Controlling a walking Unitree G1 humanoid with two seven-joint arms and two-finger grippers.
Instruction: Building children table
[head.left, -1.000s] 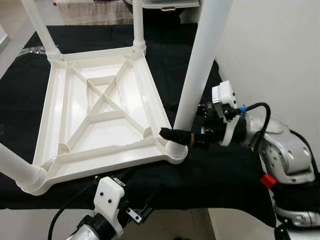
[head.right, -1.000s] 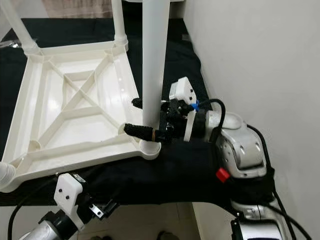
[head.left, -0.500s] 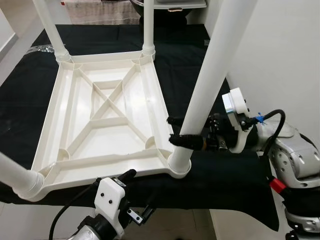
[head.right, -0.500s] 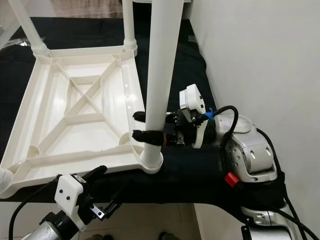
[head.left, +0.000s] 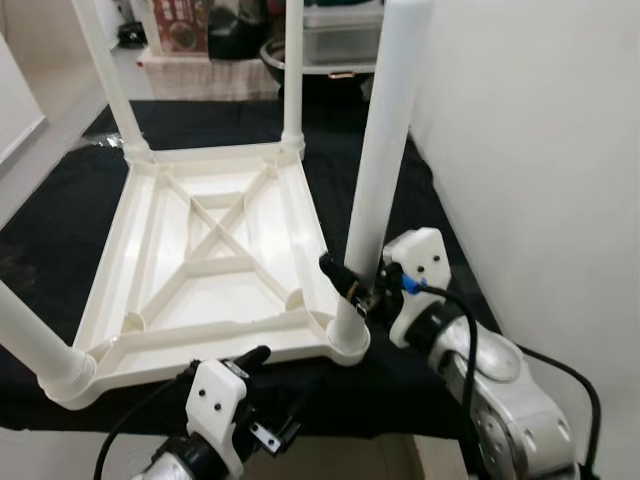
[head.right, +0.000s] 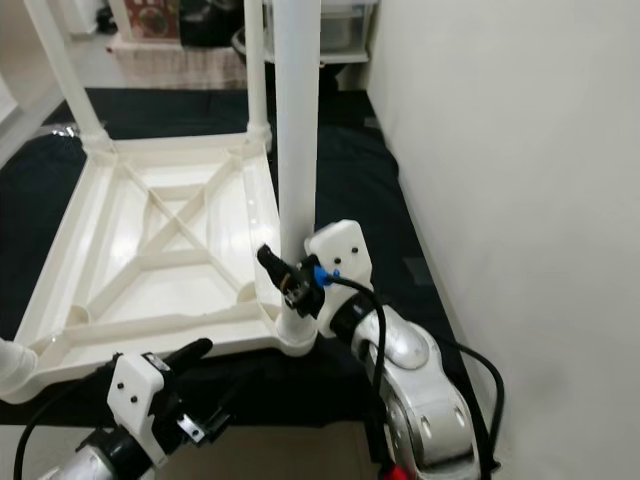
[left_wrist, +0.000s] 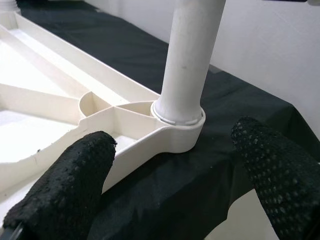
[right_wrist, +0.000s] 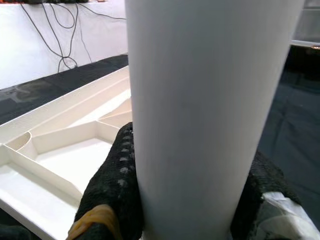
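The white plastic tabletop (head.left: 200, 330) lies upside down on a black cloth (head.left: 60, 200). Legs stand in its far left (head.left: 105, 70) and far right (head.left: 293, 70) corners, and a near-left leg (head.left: 30, 345) leans outward. The near-right leg (head.left: 385, 150) stands in its corner socket (left_wrist: 177, 125). My right gripper (head.left: 350, 290) is shut on this leg just above the socket, its fingers (right_wrist: 112, 185) wrapping the tube (right_wrist: 210, 100). My left gripper (left_wrist: 170, 190) is open in front of that corner, a short way from the socket, holding nothing.
A white wall (head.left: 520, 150) runs close along the right side. Storage boxes and household items (head.left: 340, 45) stand beyond the far edge of the cloth. Light floor (head.left: 30, 110) shows at the left. The cloth's near edge lies just under my left gripper.
The camera has tilted up and shifted. My right arm has swung from the right side round toward the front, still gripping the leg, which now stands straighter. The left gripper stays open near the corner.
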